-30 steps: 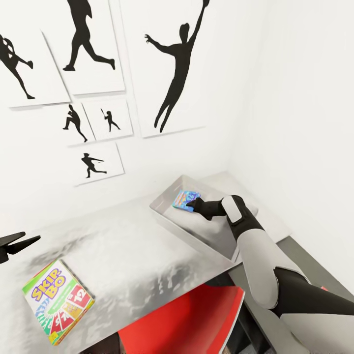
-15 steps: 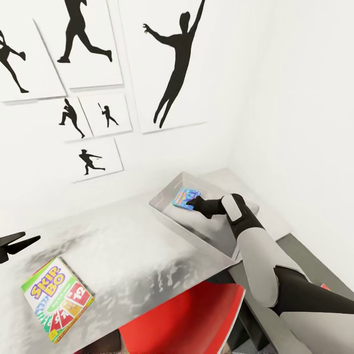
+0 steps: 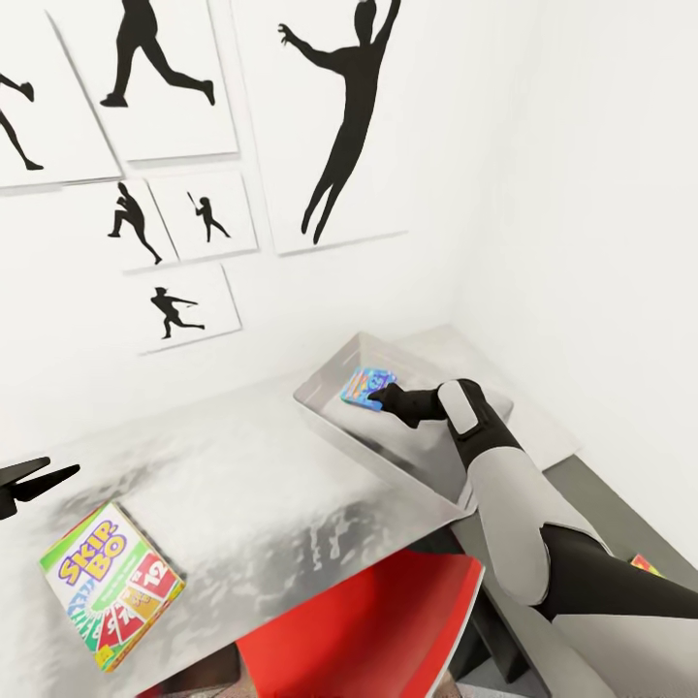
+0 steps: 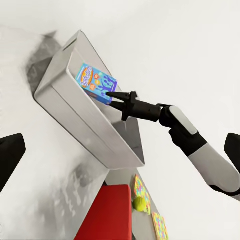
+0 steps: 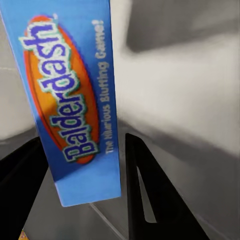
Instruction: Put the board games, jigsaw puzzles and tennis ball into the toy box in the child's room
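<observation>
A blue "Balderdash" board game [image 3: 365, 385] stands tilted inside the light grey toy box [image 3: 325, 417] at the table's far right. My right gripper [image 3: 380, 396] is open around its near edge. In the right wrist view the board game's side panel [image 5: 75, 100] sits between the two dark fingers [image 5: 145, 185]. A "Skip-Bo" board game [image 3: 111, 585] lies flat on the table [image 3: 252, 485] near its front left edge. My left gripper [image 3: 60, 467] hovers open just behind it, holding nothing. The left wrist view looks across to the toy box [image 4: 70, 102], two jigsaw puzzles [image 4: 141, 186] and the tennis ball [image 4: 140, 203].
A red chair [image 3: 378, 620] is tucked under the table's front edge, right by my right arm. White walls with black athlete pictures [image 3: 339, 126] close off the back and right. A darker grey desk section [image 3: 601, 519] runs along the right wall, with a colourful sheet corner [image 3: 648, 564] on it.
The whole head view has shifted slightly. My right gripper and the blue board game stay at the same spot in the toy box. The left gripper has not moved.
</observation>
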{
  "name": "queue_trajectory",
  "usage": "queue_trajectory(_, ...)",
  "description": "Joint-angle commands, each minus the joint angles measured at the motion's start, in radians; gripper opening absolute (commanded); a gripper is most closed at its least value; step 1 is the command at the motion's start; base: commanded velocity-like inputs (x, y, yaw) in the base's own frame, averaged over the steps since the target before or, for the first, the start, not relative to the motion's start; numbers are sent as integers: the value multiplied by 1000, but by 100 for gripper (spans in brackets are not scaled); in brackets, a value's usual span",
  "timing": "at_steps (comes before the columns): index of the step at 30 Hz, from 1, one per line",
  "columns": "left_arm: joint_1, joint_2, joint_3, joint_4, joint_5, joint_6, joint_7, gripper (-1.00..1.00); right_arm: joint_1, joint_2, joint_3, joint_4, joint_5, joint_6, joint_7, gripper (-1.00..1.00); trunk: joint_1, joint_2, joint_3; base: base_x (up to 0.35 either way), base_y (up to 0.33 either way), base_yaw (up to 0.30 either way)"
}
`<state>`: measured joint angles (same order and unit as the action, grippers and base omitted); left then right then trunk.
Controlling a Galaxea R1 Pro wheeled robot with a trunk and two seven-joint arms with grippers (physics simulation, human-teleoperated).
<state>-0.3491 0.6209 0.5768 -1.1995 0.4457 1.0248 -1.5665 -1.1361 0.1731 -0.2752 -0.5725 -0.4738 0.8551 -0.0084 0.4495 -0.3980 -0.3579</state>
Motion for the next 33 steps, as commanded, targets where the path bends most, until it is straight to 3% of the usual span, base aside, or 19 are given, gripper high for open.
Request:
queue_trajectory(1,-1,0,0,0,-1,11,-4,100,-5,1,-7,-1,0,6,-1,-100,1,-2,-3,0,0,0)
queue_trajectory(11,-1,0,0,0,-1,11,-4,100,-70,1,-7,6,1,6,-5,-100,1,-2,-20,0,0,0)
queue_trajectory(33,-1,2,3,-3,3,11,-4,100,-79,1,-7,10,3,1,-7,-100,1,-2,-56,0,0,0)
